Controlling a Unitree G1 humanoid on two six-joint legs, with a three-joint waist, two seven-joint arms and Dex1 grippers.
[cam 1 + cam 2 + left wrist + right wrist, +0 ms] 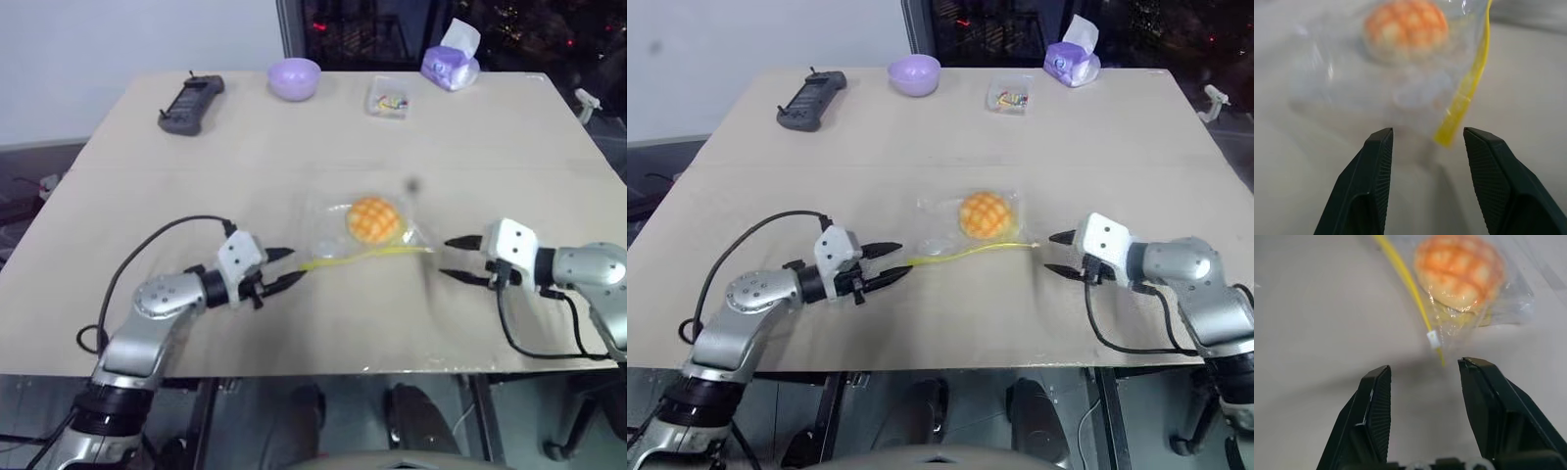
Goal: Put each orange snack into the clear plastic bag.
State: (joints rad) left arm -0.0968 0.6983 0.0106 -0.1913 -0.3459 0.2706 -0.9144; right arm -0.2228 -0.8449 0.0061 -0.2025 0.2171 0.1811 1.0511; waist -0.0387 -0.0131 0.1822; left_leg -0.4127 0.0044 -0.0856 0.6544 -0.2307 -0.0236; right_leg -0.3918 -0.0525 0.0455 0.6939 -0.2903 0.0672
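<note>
The orange bun [984,213] already sits inside the clear zip bag [942,227] at table centre. Left gripper [890,264] at eight o'clock and right gripper [1059,254] at four o'clock hang spread, empty; seemingly nothing left.

Silver arms, black-fingered tool [884,265]

A wide, pale beige rectangular table [294,323] with a matte top carries the scene. Behind its far edge stands a plain white wall [127,44], and beside that wall a dark window [392,24] shows small scattered lights.
</note>
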